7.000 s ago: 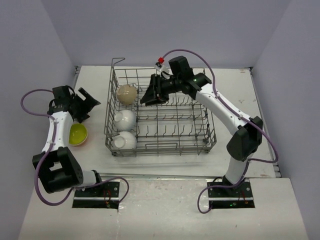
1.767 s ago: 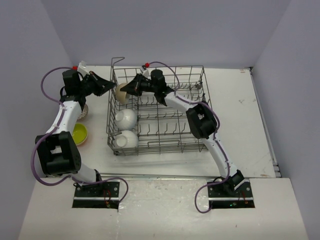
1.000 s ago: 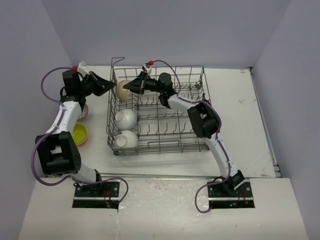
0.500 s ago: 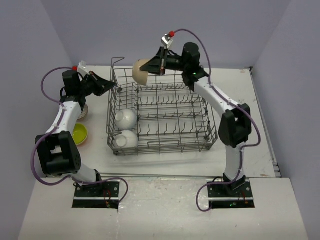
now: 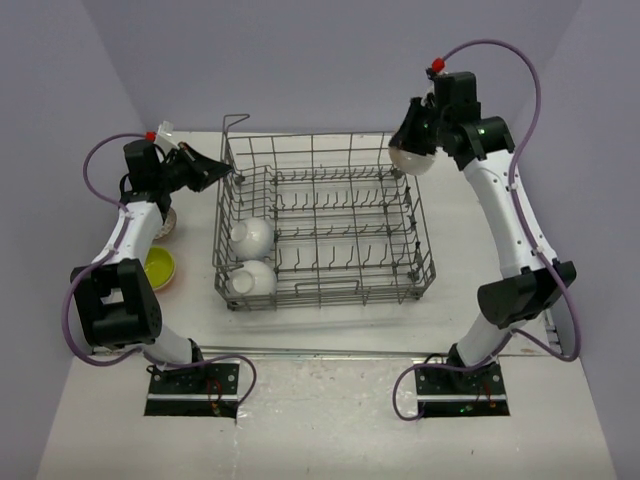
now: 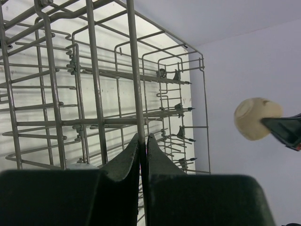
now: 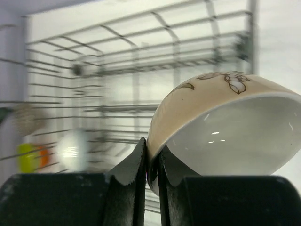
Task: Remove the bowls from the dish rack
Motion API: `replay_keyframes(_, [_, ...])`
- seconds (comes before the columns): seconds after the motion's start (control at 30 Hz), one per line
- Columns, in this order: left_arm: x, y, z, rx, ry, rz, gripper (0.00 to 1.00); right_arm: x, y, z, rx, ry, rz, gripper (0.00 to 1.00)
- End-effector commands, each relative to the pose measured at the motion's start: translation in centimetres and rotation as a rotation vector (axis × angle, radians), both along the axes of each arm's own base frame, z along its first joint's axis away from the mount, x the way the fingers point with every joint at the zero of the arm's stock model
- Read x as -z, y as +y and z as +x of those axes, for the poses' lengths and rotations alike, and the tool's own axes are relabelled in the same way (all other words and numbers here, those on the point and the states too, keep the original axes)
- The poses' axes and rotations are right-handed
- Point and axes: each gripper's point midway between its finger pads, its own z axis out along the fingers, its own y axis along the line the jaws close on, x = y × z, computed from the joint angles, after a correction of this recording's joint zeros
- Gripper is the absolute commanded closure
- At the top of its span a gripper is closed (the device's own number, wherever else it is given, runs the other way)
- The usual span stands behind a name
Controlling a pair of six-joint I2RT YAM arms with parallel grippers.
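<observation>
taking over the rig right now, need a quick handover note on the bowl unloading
Left end effector: shut, pinched on a wire of the dish rack at its far left corner.
Right end effector: shut on the rim of the beige bowl, held in the air by the rack's far right corner.
Done: yellow-green bowl sits on the table left of the rack; beige bowl is out.
Left: set the beige bowl down, then unload the far white bowl and the near white bowl from the rack's left side.
</observation>
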Motion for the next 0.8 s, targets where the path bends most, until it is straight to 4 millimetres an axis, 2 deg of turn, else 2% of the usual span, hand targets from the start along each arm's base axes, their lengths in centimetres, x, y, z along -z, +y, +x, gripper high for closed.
replay_keyframes(0.0, [6.2,0.3,0.0,0.033,0.087,0.095,1.0,3.9,-7.6,-1.9,0.221,0.08,-0.336,1.0])
replay_keyframes(0.1, [6.4,0.2,0.2,0.042,0.086,0.099,1.0,7.3,-11.3,-2.1,0.329,0.187,-0.484,1.0])
replay_keyframes(0.17, [6.5,0.3,0.4,0.047,0.093,0.106,1.0,8.5,-13.2,-2.0,0.388,0.228,-0.547,1.0])
replay_keyframes(0.3, [6.2,0.3,0.6,0.056,0.087,0.11,1.0,11.4,-17.0,-0.9,0.446,0.343,-0.589,1.0])
replay_keyframes(0.33, [6.2,0.3,0.6,0.057,0.088,0.109,1.0,12.4,-18.7,-0.9,0.468,0.394,-0.604,1.0])
replay_keyframes(0.37, [6.1,0.3,0.7,0.057,0.083,0.109,1.0,13.8,-19.3,-0.3,0.464,0.43,-0.608,1.0])
replay_keyframes(0.4, [6.0,0.3,0.8,0.057,0.083,0.109,1.0,14.4,-20.5,-0.2,0.491,0.455,-0.603,1.0])
replay_keyframes(0.5, [6.2,0.3,0.9,0.062,0.089,0.109,1.0,16.6,-22.2,0.7,0.513,0.517,-0.591,1.0])
replay_keyframes(0.53, [6.2,0.3,1.0,0.061,0.09,0.108,1.0,17.2,-23.6,0.7,0.536,0.548,-0.58,1.0])
replay_keyframes(0.57, [6.3,0.3,1.0,0.061,0.093,0.108,1.0,17.2,-24.0,1.2,0.544,0.551,-0.566,1.0])
replay_keyframes(0.6, [6.4,0.3,1.0,0.061,0.095,0.107,1.0,18.7,-24.3,1.4,0.542,0.591,-0.571,1.0])
replay_keyframes(0.67, [6.7,0.3,1.0,0.062,0.099,0.109,1.0,20.3,-24.9,1.9,0.547,0.627,-0.56,1.0])
replay_keyframes(0.77, [6.9,0.4,1.0,0.064,0.103,0.115,1.0,21.5,-25.3,2.3,0.548,0.647,-0.569,1.0])
